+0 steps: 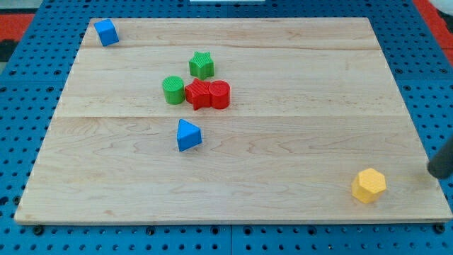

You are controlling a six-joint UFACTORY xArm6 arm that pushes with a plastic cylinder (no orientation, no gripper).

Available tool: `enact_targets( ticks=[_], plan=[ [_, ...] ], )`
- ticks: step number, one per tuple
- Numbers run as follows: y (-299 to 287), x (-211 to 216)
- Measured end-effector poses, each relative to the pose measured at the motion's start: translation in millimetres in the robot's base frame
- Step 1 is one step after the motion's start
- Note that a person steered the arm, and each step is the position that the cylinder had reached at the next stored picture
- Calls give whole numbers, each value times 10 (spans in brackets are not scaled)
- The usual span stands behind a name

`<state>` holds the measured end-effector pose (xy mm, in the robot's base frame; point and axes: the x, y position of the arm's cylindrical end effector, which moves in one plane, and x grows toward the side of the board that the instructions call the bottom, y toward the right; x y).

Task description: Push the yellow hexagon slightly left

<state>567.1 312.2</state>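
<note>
The yellow hexagon (369,185) lies near the bottom right corner of the wooden board (283,142). My rod enters at the view's right edge, and my tip (432,173) sits to the right of the yellow hexagon and slightly above it, apart from it by a gap.
A blue triangle (187,135) lies left of the board's middle. A green cylinder (173,90), a red star (199,93) and a red cylinder (219,94) sit in a row above it, with a green star (202,64) higher. A blue cube (107,32) sits at the top left corner.
</note>
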Motion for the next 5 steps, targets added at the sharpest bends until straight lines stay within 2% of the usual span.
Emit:
enact_targets(
  ticks=[1, 2, 3, 4, 5],
  plan=[
    [330, 41],
    [-311, 424],
    [-742, 478],
    [-979, 71],
    [-1265, -95]
  ],
)
